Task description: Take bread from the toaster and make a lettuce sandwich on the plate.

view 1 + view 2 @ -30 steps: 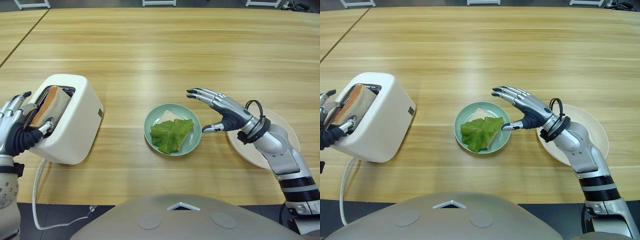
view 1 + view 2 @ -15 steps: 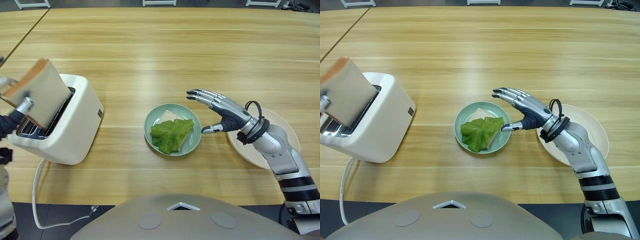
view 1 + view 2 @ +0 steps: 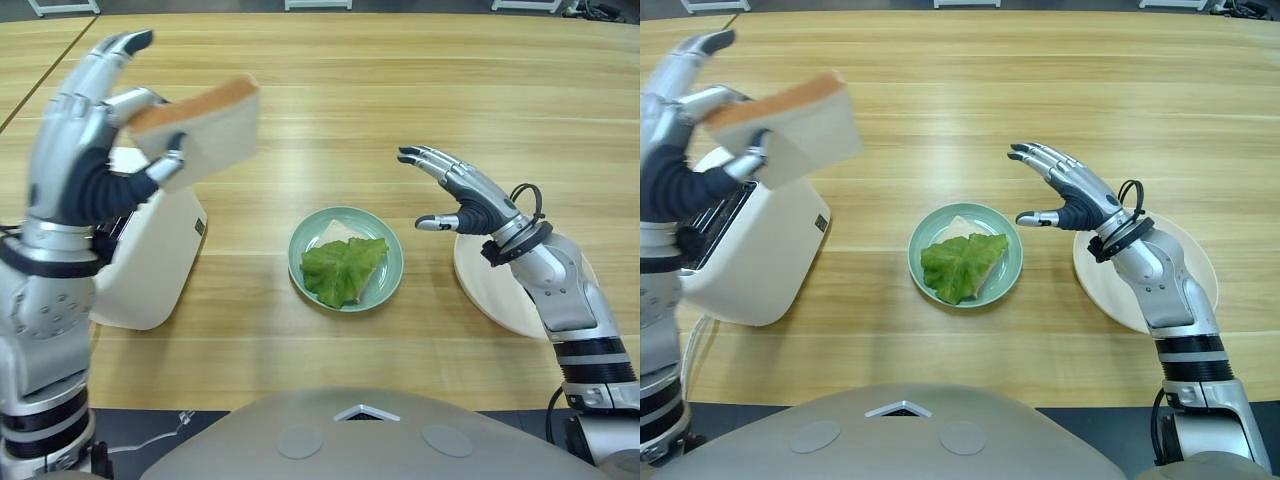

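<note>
No readable text or numbers; small dark tag (image 3: pixel 201 227) on toaster (image 3: pixel 160 262) side illegible.

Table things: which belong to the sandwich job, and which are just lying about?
Job: bread slice held in left hand; toaster; green plate holding lower bread and lettuce.
Lying about: cream plate, beneath the open right hand and its arm.

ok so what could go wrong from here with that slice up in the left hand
The left hand grips the bread slice by one end, high above the toaster; it could slip out.
The lettuce lies loose on the green plate; a skewed placement might push it off.
The right hand hovers open beside that plate and may get in the way.
</note>
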Motion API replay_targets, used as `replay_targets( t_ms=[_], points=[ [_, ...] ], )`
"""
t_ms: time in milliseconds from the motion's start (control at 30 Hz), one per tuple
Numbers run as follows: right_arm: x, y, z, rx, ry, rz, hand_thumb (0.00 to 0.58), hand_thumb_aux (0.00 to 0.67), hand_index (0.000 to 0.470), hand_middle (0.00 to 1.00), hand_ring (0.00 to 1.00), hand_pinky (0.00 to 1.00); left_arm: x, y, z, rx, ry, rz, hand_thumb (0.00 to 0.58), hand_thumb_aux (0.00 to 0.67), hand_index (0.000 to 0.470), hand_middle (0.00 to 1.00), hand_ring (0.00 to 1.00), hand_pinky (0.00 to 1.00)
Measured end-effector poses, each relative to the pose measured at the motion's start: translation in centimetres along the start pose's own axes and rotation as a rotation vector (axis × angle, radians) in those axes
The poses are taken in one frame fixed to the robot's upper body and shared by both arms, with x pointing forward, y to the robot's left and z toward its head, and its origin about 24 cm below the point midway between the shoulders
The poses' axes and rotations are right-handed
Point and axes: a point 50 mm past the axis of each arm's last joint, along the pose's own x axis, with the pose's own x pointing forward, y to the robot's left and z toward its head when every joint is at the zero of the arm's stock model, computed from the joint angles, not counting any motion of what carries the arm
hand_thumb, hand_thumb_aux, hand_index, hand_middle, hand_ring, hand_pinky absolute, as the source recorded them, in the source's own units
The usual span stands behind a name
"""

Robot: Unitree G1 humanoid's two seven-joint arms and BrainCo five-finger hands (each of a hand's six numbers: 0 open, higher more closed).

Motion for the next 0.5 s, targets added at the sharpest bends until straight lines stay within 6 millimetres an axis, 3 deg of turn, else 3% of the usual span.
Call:
replay_targets(
  t_ms=[100,233,333,500],
  points=[
    [0.1,-0.3,-0.9,0.008,0.043,-0.036,0.0,0.0,0.0,0.0,0.0,0.0,1.4,-4.7,0.9,-0.006,-0.076,-0.109,0.58,0.67,0.47,0.0,0.0,0.0],
    [0.5,-0.3,-1.3,0.011,0.049,-0.049,0.0,0.0,0.0,0.0,0.0,0.0,1.8,-9.8,1.3,0.054,-0.118,-0.216,0.58,0.67,0.47,0.0,0.0,0.0],
    [0.7,0.1,-1.2,0.004,0.034,-0.029,0.0,0.0,0.0,0.0,0.0,0.0,1.6,-12.2,2.8,0.075,-0.18,-0.246,0.58,0.67,0.47,0.0,0.0,0.0],
    [1.2,0.6,-0.9,-0.007,0.005,-0.005,0.0,0.0,0.0,0.0,0.0,0.0,1.3,-14.0,4.0,0.045,-0.217,-0.247,0.58,0.67,0.47,0.0,0.0,0.0]
  ],
)
